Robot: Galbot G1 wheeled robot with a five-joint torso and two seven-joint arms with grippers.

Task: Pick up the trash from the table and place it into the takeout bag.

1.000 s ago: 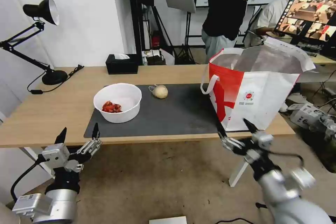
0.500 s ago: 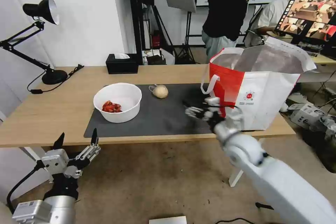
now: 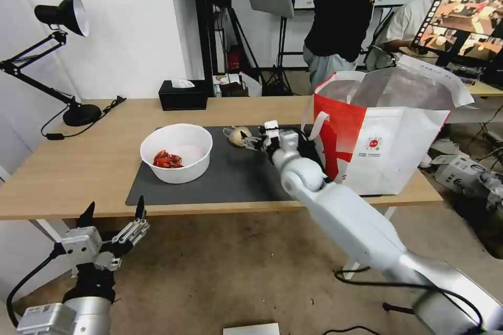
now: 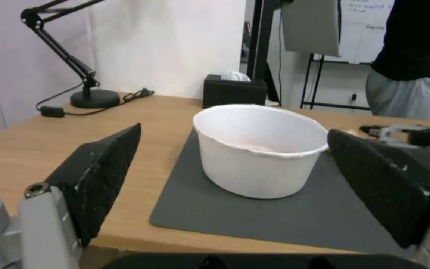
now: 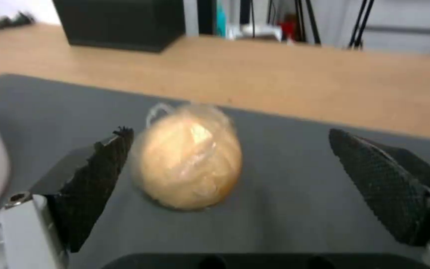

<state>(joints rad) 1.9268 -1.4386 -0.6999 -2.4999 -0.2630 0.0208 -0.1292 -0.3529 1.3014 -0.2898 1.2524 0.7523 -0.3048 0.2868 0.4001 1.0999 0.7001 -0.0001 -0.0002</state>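
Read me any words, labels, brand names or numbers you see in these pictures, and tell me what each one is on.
No text here can be read.
Takeout bag: a small round red logo with tiny print under it, too small to read.
Whiteboard in the room behind: handwritten lines, too blurred to read.
Monitor at the far right: pictures, no legible words.
White bowl, wrapped beige ball, black tissue box: no print visible.
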